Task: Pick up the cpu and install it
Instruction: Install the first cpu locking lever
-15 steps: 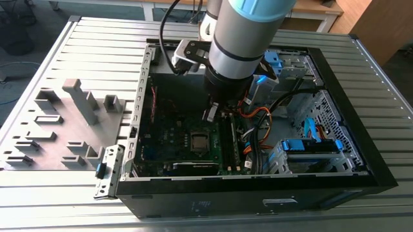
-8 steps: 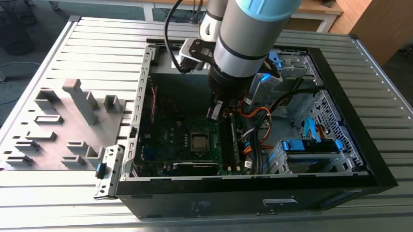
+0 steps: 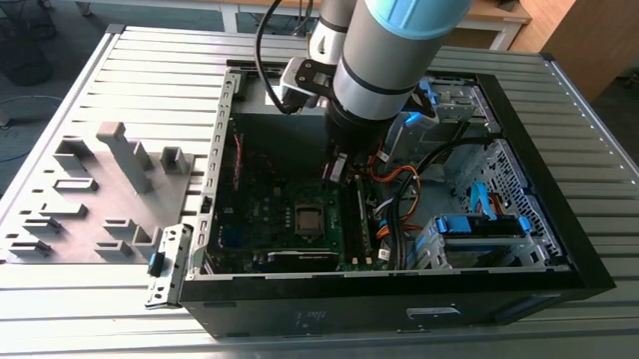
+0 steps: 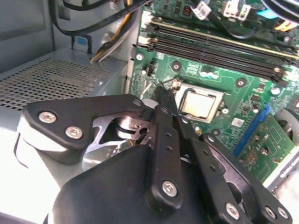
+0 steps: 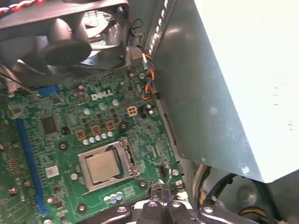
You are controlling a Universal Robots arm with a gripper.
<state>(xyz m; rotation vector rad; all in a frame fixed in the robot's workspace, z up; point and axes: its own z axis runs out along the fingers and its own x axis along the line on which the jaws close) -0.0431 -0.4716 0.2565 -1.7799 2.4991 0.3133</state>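
The cpu [image 3: 307,217] is a flat silver-grey square lying in the motherboard socket inside the open computer case [image 3: 399,288]. It also shows in both wrist views [image 4: 198,103] [image 5: 103,166], framed by the metal socket bracket. My gripper [image 3: 334,177] reaches down into the case just beyond the socket. Its dark fingers are shut, their tips together [image 4: 162,92] [image 5: 161,190] at the socket's corner, a short way from the cpu. A thin wire lever [image 5: 148,181] runs from the socket to the tips; I cannot tell whether it is pinched.
A grey power supply box [image 5: 224,93] stands close beside the gripper, and a black fan [image 5: 60,37] sits past the socket. Memory slots [image 4: 210,46], orange cables [image 3: 399,187] and blue drive cages [image 3: 479,228] crowd the case. A grey parts fixture [image 3: 100,194] lies at the exterior view's left.
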